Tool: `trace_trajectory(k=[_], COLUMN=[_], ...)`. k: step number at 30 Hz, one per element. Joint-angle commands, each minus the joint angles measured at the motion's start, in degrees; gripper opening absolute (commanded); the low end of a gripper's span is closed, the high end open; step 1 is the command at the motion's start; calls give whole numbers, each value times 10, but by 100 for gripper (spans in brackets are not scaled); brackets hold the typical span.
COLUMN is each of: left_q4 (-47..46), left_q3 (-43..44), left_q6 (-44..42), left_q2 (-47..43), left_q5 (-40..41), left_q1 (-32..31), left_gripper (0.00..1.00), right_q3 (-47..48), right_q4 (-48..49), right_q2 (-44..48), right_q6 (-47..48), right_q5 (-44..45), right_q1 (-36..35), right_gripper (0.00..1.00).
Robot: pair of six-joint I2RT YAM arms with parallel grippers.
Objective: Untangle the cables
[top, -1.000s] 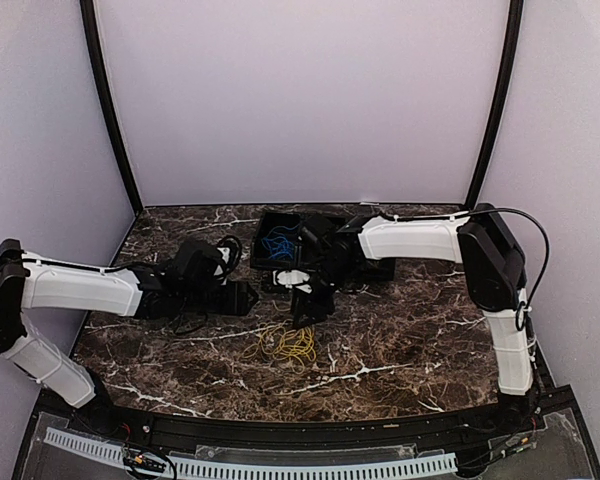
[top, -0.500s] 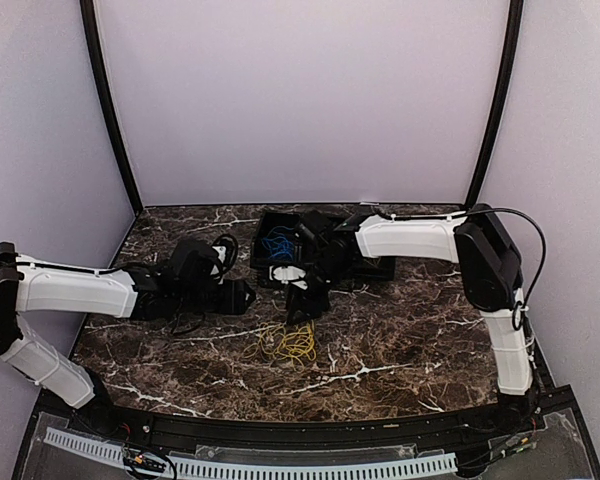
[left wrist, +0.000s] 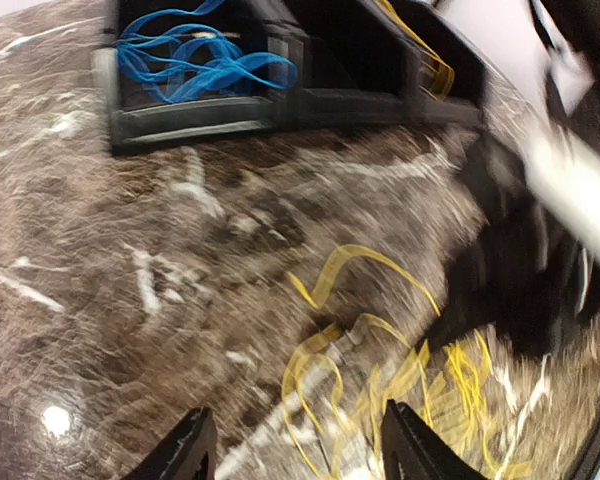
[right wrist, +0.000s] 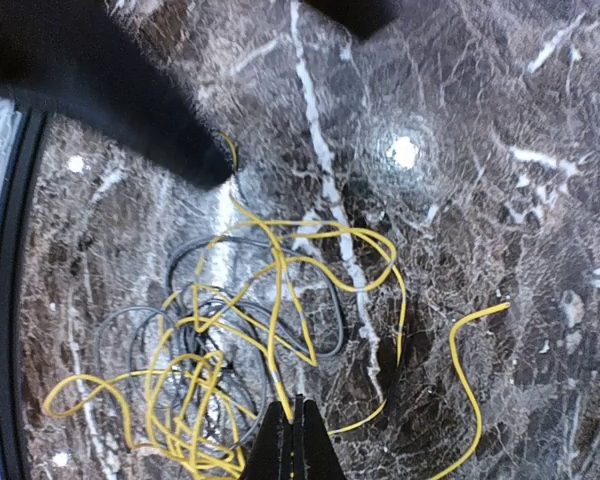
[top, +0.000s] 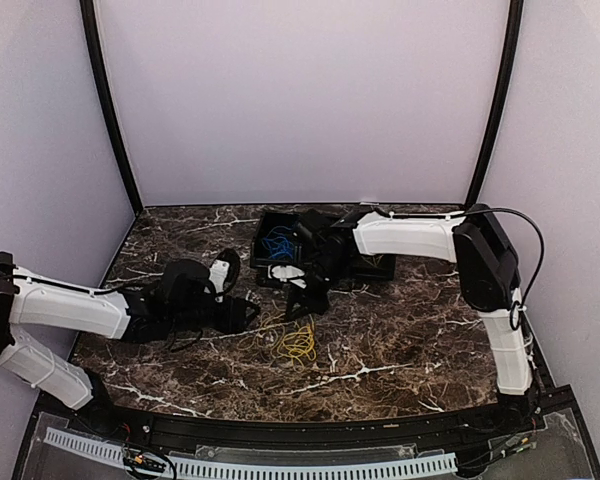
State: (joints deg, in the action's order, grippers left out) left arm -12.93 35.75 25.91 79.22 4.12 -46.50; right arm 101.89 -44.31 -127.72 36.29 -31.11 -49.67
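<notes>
Since a second ago the left arm (top: pixel 70 305) has barely moved, keeping the left end effector (left wrist: pixel 298 425) beside the cable heap. The right end effector (right wrist: pixel 295 410) has gone from half apart to pressed together.

Nearest lies the yellow cable (top: pixel 297 343), a loose heap of loops on the table, about midway between the two arms. A grey cable (right wrist: pixel 195 300) runs through the same heap, its loops crossing the yellow ones, so the two are tangled. One free yellow end curls away at the side, apart from the rest.

Just beyond, the left end effector sits low at the heap's left side. Its fingers are well apart and hold nothing, and yellow loops lie on the table in front of the gap. The right end effector hangs over the far edge of the heap, pointing down. Its fingers are together, and a yellow strand meets the tips from either side, so it looks pinched on the yellow cable.

Farthest back, a black tray (left wrist: pixel 190 120) stands on the table, just behind the right end effector. The blue cable (left wrist: pixel 195 65) lies coiled in its left compartment, apart from the heap.
</notes>
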Motion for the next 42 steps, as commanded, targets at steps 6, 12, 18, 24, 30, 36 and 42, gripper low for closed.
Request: trace_trajectory(k=[6, 12, 18, 24, 30, 36, 42], left_q4=[-271, -340, -359, -365, -305, -258, -225], left_q3=[-66, 11, 80, 87, 86, 59, 29], left_q6=[-175, -239, -281, -267, -267, -270, -262], left_q2=[-74, 19, 152, 189, 180, 163, 148], left_q5=[8, 63, 43, -1, -29, -13, 24], left_q1=[-101, -107, -107, -107, -106, -106, -107], left_gripper=[97, 94, 59, 23, 11, 5, 2], right_q3=[28, 58, 77, 170, 288, 325, 377], right_q4=[-45, -104, -119, -134, -142, -132, -86], right_q2=[155, 193, 260, 289, 297, 292, 285], right_q6=[-37, -5, 31, 17, -1, -15, -72], right_q5=[-34, -83, -96, -167, -202, -216, -275], right_q1=[-4, -4, 5, 68, 142, 189, 278], right_gripper=[0, 0, 0, 0, 0, 0, 0])
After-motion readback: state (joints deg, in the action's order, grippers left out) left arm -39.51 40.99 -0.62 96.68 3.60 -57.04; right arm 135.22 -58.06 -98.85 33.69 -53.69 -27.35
